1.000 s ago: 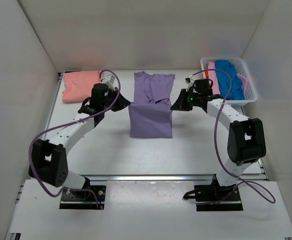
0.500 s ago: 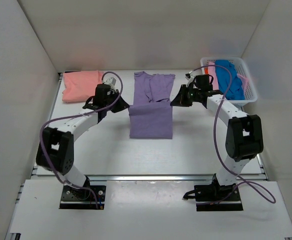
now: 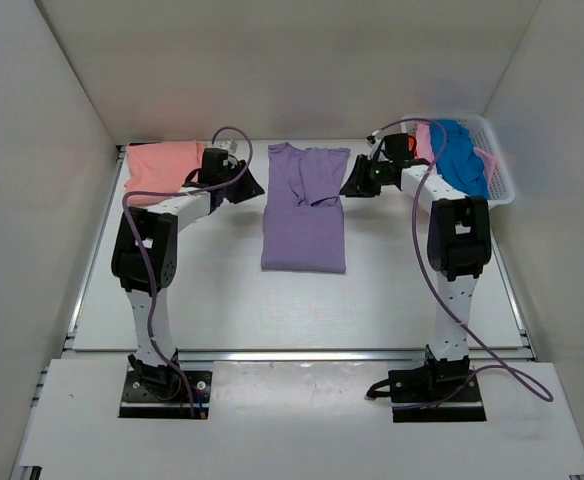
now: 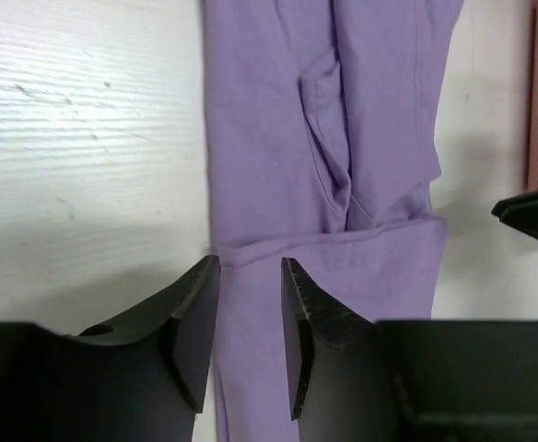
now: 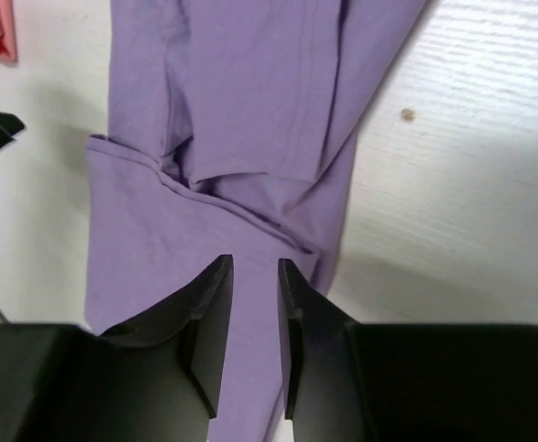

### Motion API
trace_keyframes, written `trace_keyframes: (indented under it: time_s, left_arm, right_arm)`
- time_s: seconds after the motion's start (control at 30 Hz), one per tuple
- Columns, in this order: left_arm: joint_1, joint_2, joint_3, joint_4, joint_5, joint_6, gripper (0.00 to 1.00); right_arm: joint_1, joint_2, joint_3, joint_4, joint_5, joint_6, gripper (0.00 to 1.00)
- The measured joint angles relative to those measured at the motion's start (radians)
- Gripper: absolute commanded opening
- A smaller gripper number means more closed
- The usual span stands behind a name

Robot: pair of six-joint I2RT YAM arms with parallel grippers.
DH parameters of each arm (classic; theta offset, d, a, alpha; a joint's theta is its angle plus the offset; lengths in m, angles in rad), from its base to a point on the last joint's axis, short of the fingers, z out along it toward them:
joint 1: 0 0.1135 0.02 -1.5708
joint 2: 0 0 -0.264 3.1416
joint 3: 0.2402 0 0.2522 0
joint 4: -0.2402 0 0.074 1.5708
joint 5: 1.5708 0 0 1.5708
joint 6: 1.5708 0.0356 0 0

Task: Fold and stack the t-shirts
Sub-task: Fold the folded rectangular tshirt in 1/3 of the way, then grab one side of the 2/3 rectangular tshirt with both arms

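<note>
Lying flat, lavender t-shirt (image 3: 303,225), between left fingers (image 4: 191,322), right fingers (image 5: 209,322)

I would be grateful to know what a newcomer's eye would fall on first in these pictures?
The large lavender-purple cloth t-shirt lying partly folded mid-table strikes first, the left gripper and right gripper flanking it, jaws slightly apart and empty. Next come the folded salmon-pink t-shirt at the far left and the white plastic lattice basket holding blue cloth at the far right.
</note>
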Motion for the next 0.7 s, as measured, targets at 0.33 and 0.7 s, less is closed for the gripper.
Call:
trace_keyframes:
  time_s: [0.33,0.7]
  left_arm:
    - [0.025,-0.194,-0.223,0.035,0.003,-0.013,0.5]
    - [-0.169,-0.579,-0.8,0.089,-0.158,-0.248,0.52]
  right_arm:
    - [0.012,-0.191,-0.23,-0.01,0.117,-0.003,0.32]
    - [0.063,-0.644,-1.019,0.235,0.126,0.323,0.46]
